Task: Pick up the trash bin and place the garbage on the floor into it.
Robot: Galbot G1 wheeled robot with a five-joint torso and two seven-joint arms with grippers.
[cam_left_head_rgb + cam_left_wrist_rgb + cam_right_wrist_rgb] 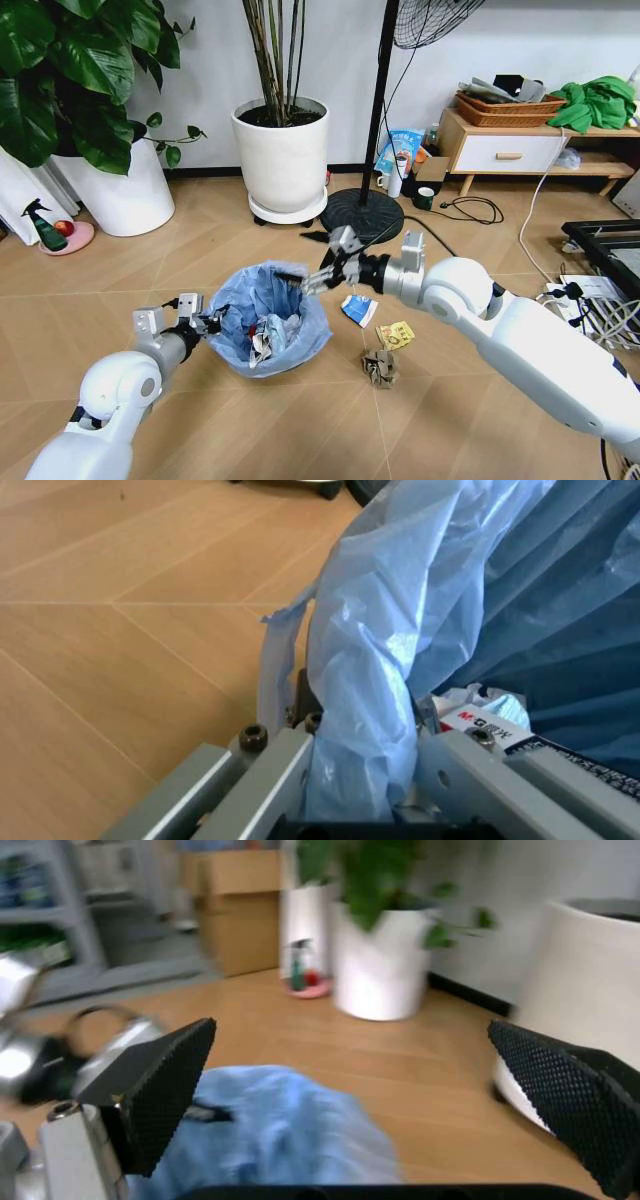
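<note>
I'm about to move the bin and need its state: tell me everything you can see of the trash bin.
The trash bin stands upright on the wooden floor, a small round bin lined with a crinkly light blue plastic bag that drapes over its rim. Crumpled paper and packaging lie inside. The left gripper is clamped on its near-left rim, bag included; the right gripper hovers open above its far-right edge.

White wall, herringbone floor, wooden sideboard.
</note>
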